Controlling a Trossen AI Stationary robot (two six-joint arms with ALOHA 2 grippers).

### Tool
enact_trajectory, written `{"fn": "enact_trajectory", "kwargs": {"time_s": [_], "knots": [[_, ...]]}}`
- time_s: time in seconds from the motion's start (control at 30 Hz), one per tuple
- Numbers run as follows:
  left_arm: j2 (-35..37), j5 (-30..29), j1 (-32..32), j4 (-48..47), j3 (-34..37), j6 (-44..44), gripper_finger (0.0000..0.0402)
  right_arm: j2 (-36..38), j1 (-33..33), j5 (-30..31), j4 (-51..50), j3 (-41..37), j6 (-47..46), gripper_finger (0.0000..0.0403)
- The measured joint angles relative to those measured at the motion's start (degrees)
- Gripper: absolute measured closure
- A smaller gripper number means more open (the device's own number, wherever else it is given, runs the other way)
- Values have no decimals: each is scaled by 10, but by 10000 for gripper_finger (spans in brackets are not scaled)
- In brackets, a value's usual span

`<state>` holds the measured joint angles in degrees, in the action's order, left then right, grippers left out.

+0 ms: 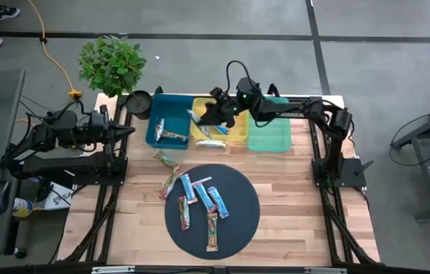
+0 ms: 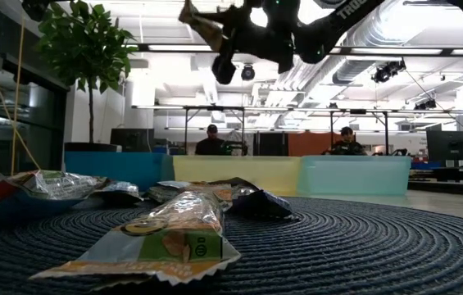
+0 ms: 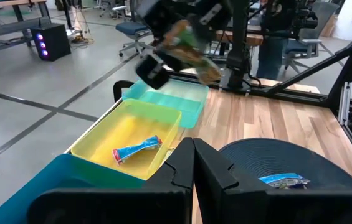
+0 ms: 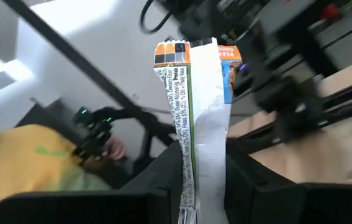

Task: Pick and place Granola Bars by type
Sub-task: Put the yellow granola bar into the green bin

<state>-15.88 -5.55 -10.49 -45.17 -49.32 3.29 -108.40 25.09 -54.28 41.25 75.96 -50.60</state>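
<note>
My right gripper (image 1: 213,113) hangs level above the yellow bin (image 1: 234,135), shut on a multicolour granola bar (image 4: 191,112), which also shows in the left wrist view (image 3: 191,51). The yellow bin holds a blue bar (image 3: 137,149). A silver bar (image 1: 170,135) lies in the blue bin (image 1: 157,114), and the green bin (image 1: 269,137) stands to the right of the yellow one. Several more bars (image 1: 199,199) lie flat on the dark round mat (image 1: 237,221), and two (image 1: 167,171) lie on the wood to its left. My left gripper (image 3: 191,171) waits shut at the table's left edge. My right gripper pinches one end of the multicolour bar (image 4: 190,186) between its two fingers. The fingers come about level from the table's right side, and the bar runs along them, its free end (image 4: 188,53) sticking out ahead. The bar is lifted clear above the bins.
A potted plant (image 1: 112,65) stands at the far left corner. The three bins line the far edge. People sit at desks in the room beyond (image 2: 212,143). Bare wood lies right of the mat (image 1: 298,198).
</note>
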Motion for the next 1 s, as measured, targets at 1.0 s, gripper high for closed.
{"fn": "enact_trajectory", "kwargs": {"time_s": [1.0], "knots": [[0, -11, 0, 0, 0, 0, 402, 282, 116, 684, -914, 1, 314, 330]]}}
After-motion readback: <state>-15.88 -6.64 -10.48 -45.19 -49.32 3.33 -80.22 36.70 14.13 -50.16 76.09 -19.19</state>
